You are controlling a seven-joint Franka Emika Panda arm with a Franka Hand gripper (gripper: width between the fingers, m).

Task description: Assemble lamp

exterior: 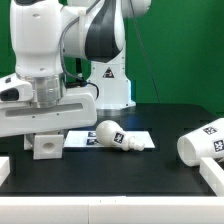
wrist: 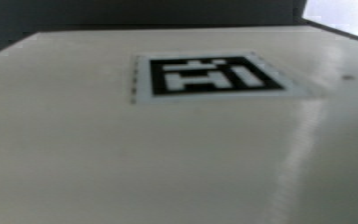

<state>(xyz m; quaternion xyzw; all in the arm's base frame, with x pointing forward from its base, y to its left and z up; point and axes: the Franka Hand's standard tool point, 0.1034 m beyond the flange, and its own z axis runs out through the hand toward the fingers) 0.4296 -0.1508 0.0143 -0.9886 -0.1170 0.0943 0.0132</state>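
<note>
The blocky white lamp base (exterior: 45, 147) stands on the black table at the exterior view's left. My gripper (exterior: 44, 134) hangs right over it, very close. Its fingers are hidden by the hand and the base, so I cannot tell whether they touch it. In the wrist view the base's flat white top (wrist: 105, 140) with a square tag (wrist: 208, 76) fills the picture and no fingers show. The round bulb (exterior: 113, 136) lies on its side on the marker board (exterior: 80, 139). The tapered shade (exterior: 205, 143) lies on its side at the exterior view's right.
A white rail (exterior: 4, 167) lies at the front left and another (exterior: 212, 176) at the front right of the table. The arm's white pedestal (exterior: 108, 82) stands behind the marker board, before a green backdrop.
</note>
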